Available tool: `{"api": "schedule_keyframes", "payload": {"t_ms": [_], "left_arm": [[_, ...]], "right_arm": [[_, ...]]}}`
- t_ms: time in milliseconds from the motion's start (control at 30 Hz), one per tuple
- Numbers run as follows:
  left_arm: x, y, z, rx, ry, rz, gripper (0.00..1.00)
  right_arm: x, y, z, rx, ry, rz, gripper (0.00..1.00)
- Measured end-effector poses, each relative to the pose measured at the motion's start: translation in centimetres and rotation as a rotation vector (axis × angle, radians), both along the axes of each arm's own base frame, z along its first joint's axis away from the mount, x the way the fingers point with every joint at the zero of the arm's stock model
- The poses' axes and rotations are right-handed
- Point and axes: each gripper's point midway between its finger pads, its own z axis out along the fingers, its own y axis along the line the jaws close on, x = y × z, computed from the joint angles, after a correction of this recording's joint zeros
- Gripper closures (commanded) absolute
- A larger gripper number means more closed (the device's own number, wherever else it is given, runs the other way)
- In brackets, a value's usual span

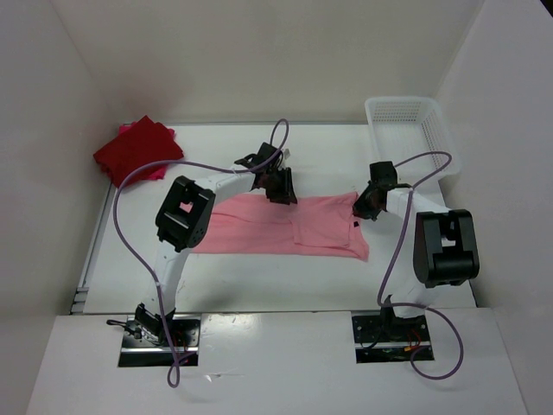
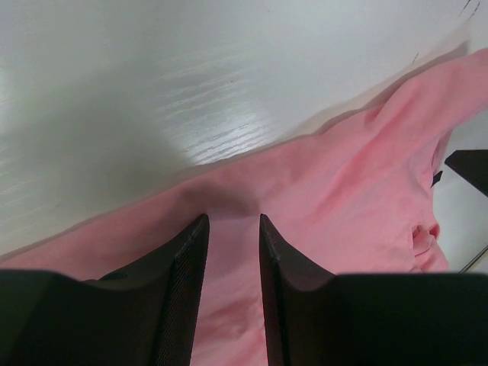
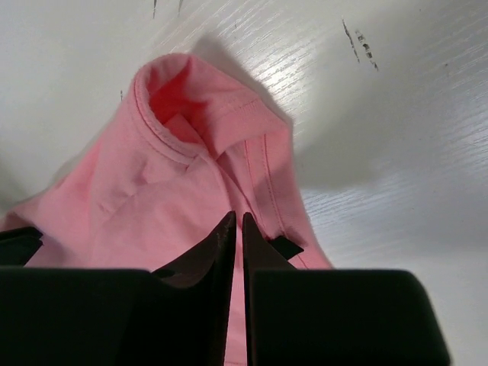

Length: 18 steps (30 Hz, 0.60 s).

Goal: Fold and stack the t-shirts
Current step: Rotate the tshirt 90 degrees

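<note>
A white tabletop (image 1: 259,277) with a faint wood grain is enclosed by plain white panels: a left wall (image 1: 43,173), a back wall (image 1: 259,52) and a right wall (image 1: 510,130), set along its left, far and right edges. A metal rail (image 1: 79,294) is seen at the left edge towards the near left corner, and a paler board (image 1: 276,372) is laid across the near edge. Light is thrown back as a bright glare (image 2: 221,130) on the surface, where a few dark scuff marks (image 3: 358,42) are seen.
</note>
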Motion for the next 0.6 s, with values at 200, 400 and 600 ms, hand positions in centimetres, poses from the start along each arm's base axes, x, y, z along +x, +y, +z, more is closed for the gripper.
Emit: {"api": "schedule_keyframes", "payload": {"t_ms": [200, 400, 600], "left_arm": [[0.2, 0.2, 0.0, -0.008, 0.001, 0.009, 0.59], [0.3, 0.1, 0.0, -0.015, -0.004, 0.007, 0.59], [0.3, 0.1, 0.0, -0.016, -0.005, 0.006, 0.59]], "right_arm": [[-0.3, 0.7, -0.1, 0.035, 0.006, 0.022, 0.82], [-0.2, 1.4, -0.6, 0.063, 0.016, 0.05, 0.81], [-0.4, 1.5, -1.6, 0.07, 0.042, 0.058, 0.88]]}}
